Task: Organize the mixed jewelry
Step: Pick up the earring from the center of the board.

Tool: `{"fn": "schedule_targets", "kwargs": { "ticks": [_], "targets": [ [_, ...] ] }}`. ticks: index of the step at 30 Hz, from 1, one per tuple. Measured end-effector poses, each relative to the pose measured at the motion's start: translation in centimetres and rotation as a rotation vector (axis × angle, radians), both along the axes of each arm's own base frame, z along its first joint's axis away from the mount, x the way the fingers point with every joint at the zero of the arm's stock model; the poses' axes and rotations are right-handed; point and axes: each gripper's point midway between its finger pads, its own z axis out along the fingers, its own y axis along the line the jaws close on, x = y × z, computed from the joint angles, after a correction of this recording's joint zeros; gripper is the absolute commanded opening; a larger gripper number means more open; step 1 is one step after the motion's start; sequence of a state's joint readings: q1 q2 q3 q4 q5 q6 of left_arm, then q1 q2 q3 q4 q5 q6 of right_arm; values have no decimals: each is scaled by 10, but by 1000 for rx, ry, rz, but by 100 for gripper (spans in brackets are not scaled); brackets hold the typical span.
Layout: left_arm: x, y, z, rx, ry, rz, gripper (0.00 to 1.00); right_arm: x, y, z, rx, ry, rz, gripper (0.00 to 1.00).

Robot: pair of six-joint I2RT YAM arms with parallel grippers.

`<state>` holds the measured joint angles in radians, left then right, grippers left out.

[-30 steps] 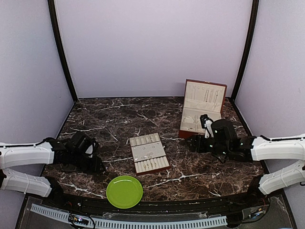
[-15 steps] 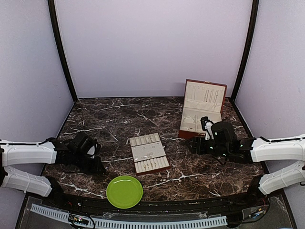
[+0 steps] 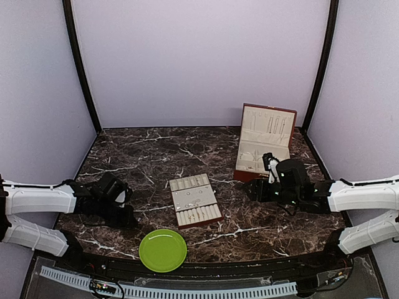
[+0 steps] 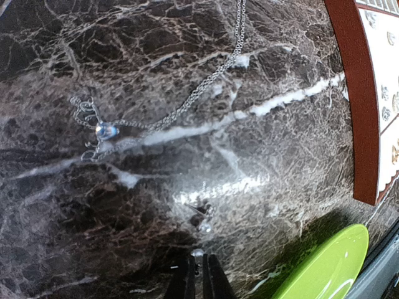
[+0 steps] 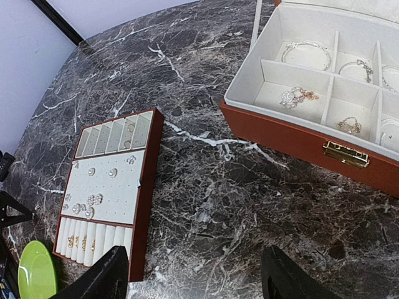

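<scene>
1. Two loose silvery pieces lie on the marble table (image 4: 280, 156) under the left arm: a thin chain (image 4: 209, 81) ending in a pale blue pendant (image 4: 106, 131), and, apart from it, a small stud (image 4: 204, 215).
2. The left gripper (image 4: 199, 275) hovers low just beside the stud, its fingers drawn almost together with only a slit between them. A tiny pale speck sits at the tips, and it cannot be told whether it is pinched.
3. The green plate (image 3: 163, 250) lies at the near edge of the table, close to the left gripper.
4. The flat tray (image 5: 149, 174) lies mid-table, with small studs (image 5: 93, 171) on its cream panel and more bits in its lower slots.
5. The right gripper (image 5: 190, 277) hangs between the tray and the box (image 5: 293, 137), its fingers spread wide and holding nothing.
6. The box stands open with its gold clasp (image 5: 345, 154) facing front. Bracelets (image 5: 305, 53) and a silvery cluster (image 5: 296, 95) rest in separate compartments.
</scene>
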<state>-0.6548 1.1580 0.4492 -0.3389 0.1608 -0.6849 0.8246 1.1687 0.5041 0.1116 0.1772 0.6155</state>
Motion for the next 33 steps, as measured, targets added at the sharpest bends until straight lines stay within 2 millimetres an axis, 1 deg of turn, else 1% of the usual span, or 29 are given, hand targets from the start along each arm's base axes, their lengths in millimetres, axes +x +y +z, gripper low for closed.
{"fn": "schedule_targets", "kwargs": {
  "ticks": [10,17,21,25,29,33],
  "targets": [
    [0,-1,0,-5,2,1,0,0,-1,0,-3,-1,-4,73],
    [0,-1,1,-6,2,1,0,0,-2,0,-3,3,-8,73],
    [2,-2,9,-17,-16,-2,0,-1,-4,6,9,-8,-13,73],
    [13,-9,32,-43,-80,-16,0,-2,-9,18,27,-30,-28,74],
    [31,-18,66,-70,-182,-42,0,-4,-13,30,48,-50,-39,74],
    [50,-33,106,-108,-297,-104,0,-6,-13,39,78,-68,-35,74]
  ]
}}
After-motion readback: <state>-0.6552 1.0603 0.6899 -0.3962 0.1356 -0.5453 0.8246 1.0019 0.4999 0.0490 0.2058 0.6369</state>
